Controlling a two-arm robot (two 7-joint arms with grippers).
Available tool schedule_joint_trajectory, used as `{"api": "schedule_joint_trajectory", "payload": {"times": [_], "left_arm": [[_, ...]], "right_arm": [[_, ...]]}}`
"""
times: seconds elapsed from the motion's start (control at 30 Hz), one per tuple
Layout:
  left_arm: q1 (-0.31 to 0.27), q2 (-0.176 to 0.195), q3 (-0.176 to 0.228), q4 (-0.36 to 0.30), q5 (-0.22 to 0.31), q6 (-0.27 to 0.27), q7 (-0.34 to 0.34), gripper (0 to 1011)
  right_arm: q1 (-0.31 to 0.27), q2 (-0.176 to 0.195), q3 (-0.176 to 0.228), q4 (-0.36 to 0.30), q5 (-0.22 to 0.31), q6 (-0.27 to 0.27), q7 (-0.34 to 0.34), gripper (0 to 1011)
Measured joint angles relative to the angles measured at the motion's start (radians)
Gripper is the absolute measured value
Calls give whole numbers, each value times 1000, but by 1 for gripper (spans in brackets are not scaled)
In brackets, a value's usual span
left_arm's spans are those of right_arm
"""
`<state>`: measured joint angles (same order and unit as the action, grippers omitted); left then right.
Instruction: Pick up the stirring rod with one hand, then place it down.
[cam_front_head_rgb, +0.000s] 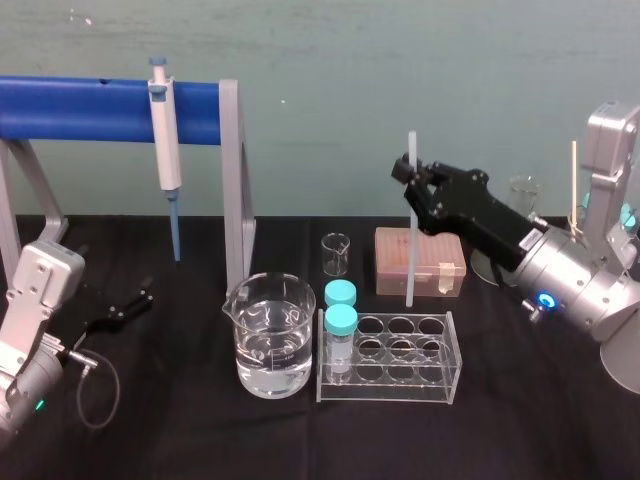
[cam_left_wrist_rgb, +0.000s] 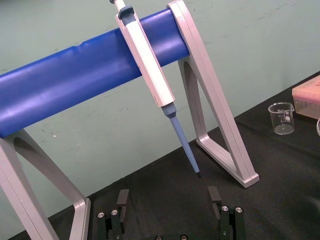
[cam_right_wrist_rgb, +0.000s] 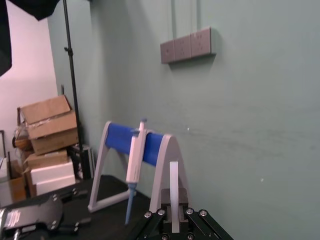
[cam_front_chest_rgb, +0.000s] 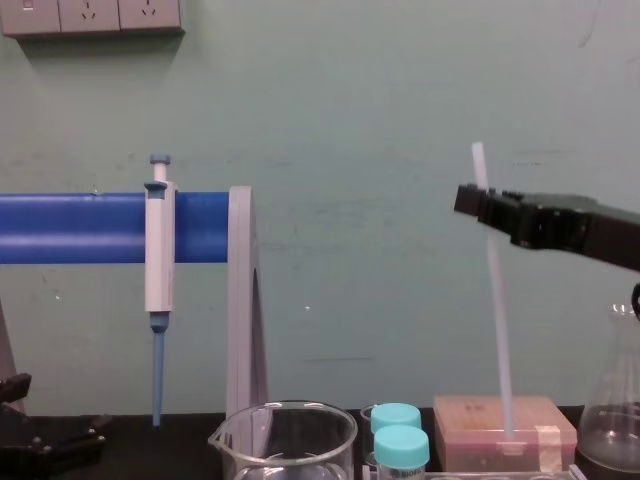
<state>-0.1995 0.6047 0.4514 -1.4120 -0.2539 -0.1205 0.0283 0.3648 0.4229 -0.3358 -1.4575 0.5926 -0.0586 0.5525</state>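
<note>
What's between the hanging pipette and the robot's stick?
In the chest view, the rack's grey leg stands between the pipette and the stirring rod, which the right gripper holds.

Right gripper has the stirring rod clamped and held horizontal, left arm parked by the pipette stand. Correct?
Not horizontal. The chest view shows the stirring rod standing nearly upright, clamped near its top end by the right gripper. The rest is right: the left gripper sits parked on the table by the pipette stand.

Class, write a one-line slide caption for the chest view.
Right gripper holds the stirring rod nearly upright; pipette hangs on blue stand; left gripper parked low.
</note>
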Motion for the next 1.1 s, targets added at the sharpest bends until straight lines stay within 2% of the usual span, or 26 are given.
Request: {"api": "schedule_joint_trajectory", "payload": {"times": [0.17, 0.27, 0.5, 0.83, 1.1], "left_arm": [[0, 0, 0, 0, 0, 0, 0, 1000], [0, 0, 0, 0, 0, 0, 0, 1000], [0, 0, 0, 0, 0, 0, 0, 1000], [0, 0, 0, 0, 0, 0, 0, 1000], [0, 0, 0, 0, 0, 0, 0, 1000]], "right_arm": [[-15, 10, -14, -2, 0, 5, -6, 70], [-21, 8, -20, 6, -9, -21, -8, 70], [-29, -13, -21, 39, -30, -79, -14, 70], [-30, -32, -23, 70, -45, -90, -16, 70], [-30, -55, -20, 108, -64, -143, -14, 70]]}}
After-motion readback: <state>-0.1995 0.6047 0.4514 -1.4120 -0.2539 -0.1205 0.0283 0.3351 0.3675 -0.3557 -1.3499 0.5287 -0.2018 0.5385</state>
